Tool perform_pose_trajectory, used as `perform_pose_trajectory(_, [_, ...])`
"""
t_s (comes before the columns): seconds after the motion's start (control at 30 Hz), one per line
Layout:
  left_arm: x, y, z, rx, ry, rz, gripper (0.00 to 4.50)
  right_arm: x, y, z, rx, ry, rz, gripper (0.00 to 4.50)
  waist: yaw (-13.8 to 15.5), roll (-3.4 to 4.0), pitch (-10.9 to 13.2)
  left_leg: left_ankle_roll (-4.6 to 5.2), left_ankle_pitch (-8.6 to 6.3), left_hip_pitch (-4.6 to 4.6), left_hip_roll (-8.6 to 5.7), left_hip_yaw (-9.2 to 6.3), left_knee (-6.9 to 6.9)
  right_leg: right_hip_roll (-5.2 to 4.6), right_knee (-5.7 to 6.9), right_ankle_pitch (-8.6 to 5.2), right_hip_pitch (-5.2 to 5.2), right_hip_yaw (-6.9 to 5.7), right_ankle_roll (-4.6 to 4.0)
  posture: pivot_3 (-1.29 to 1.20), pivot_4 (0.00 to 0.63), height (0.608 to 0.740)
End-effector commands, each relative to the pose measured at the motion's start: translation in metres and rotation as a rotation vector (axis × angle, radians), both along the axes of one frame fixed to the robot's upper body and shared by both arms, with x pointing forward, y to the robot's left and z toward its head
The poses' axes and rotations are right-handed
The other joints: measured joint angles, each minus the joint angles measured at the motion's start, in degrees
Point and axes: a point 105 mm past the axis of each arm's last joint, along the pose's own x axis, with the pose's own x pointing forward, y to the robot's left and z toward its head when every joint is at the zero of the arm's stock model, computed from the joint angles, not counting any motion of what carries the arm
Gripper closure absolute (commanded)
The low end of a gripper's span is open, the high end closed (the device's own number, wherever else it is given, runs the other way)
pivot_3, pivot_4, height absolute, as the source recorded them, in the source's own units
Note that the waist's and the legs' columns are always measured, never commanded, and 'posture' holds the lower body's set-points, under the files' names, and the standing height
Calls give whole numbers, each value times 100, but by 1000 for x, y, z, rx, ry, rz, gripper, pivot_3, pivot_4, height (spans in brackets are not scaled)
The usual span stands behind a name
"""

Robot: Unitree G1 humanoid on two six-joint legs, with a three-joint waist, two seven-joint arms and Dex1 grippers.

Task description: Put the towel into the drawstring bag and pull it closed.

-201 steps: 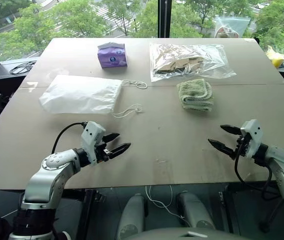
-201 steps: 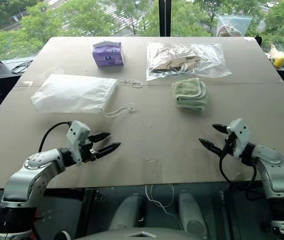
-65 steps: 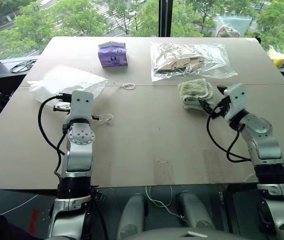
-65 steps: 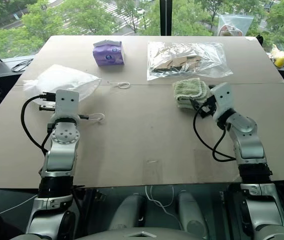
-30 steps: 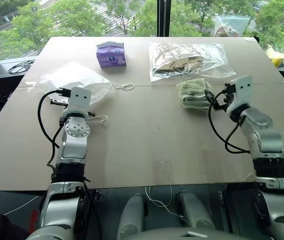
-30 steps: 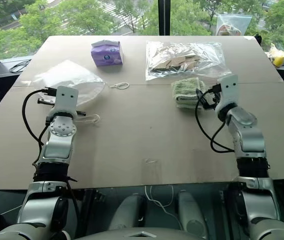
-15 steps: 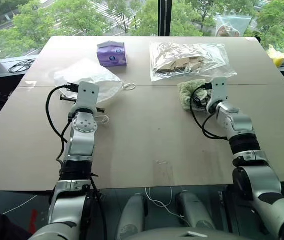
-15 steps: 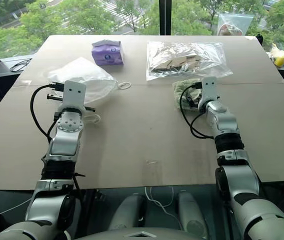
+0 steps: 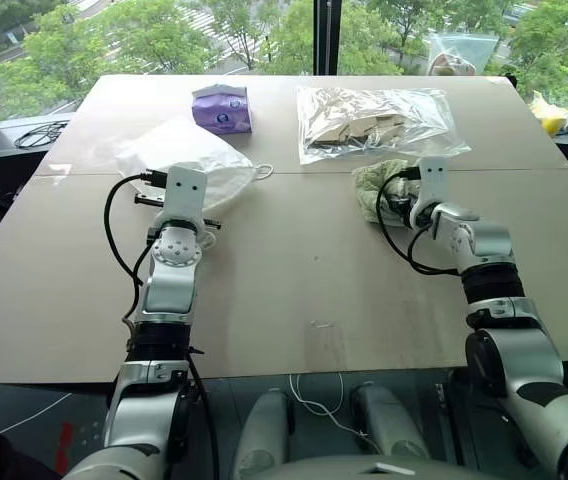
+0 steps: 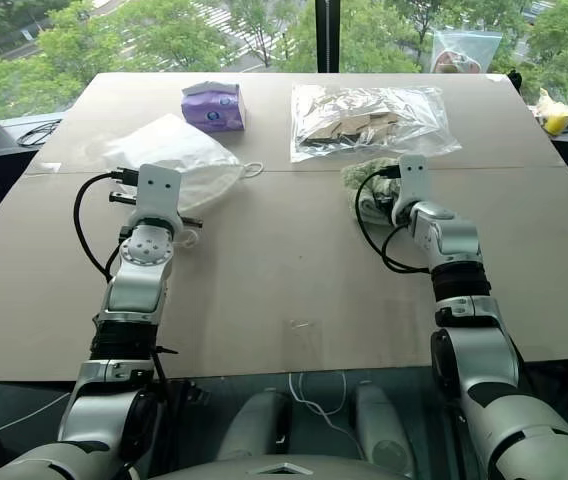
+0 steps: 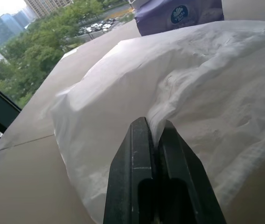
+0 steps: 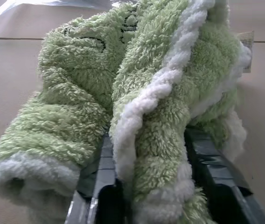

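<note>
We pinch the bag (image 9: 199,160) at ten o'clock on the table (image 9: 314,280) with the left tool (image 11: 152,135), lifting its fabric; the right tool (image 12: 163,154) clamps the towel (image 9: 376,186) at two o'clock for transfer.

On the table (image 10: 294,270), the right end effector (image 10: 376,198) meets the green towel (image 10: 364,176) beside the clear bag (image 10: 369,118).

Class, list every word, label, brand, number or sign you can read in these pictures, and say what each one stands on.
Nothing here can be read.
Purple tissue packet: a round white emblem on a dark blue patch, with no legible lettering.
Towel: a small tag at its edge, too blurred to read.
</note>
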Motion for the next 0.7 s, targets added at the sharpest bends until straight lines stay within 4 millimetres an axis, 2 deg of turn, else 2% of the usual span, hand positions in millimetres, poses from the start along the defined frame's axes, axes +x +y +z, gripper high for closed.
perform_pose_trajectory(0.03, [2,-8,18,-21,-53,-45,4500,-8,8,-29,9,110,38,4394,-3,-1,-1,0,0,3,0,1,0,0,0,0,3,0,0,0,150,740])
perform_pose_trajectory(0.17, [4,-14,18,-80,-45,-97,4500,-10,27,-9,138,47,130,4415,-26,-2,-1,0,0,5,1,0,0,2,1,0,4,0,0,0,150,740])
perform_pose_trajectory(0.23, [6,-20,24,-156,-59,-149,4500,-24,53,20,333,4,287,4415,-52,0,0,0,0,1,2,-1,-1,2,1,0,2,0,0,0,150,740])
perform_pose_trajectory(0.27, [7,-23,26,-182,-62,-167,4500,-30,60,30,386,-11,341,4415,-80,1,1,0,0,-5,3,-3,-1,3,0,0,-3,0,0,0,150,740])
perform_pose_trajectory(0.43, [8,-43,35,-315,-65,-324,4500,-61,83,61,510,-61,553,4415,-100,12,8,0,0,-25,0,-5,-1,-1,3,1,-21,-1,-1,0,150,740])
perform_pose_trajectory(0.53, [3,-55,36,-371,-47,-452,4500,-73,92,63,498,-56,617,4415,-88,12,8,0,0,-25,-2,-5,-1,-3,-1,0,-19,-2,0,0,150,740])
perform_pose_trajectory(0.7, [-9,-62,40,-371,-26,-580,4500,-74,99,59,487,-29,617,4415,-97,12,8,0,0,-23,0,-5,-1,1,0,-1,-20,-2,0,0,150,740])
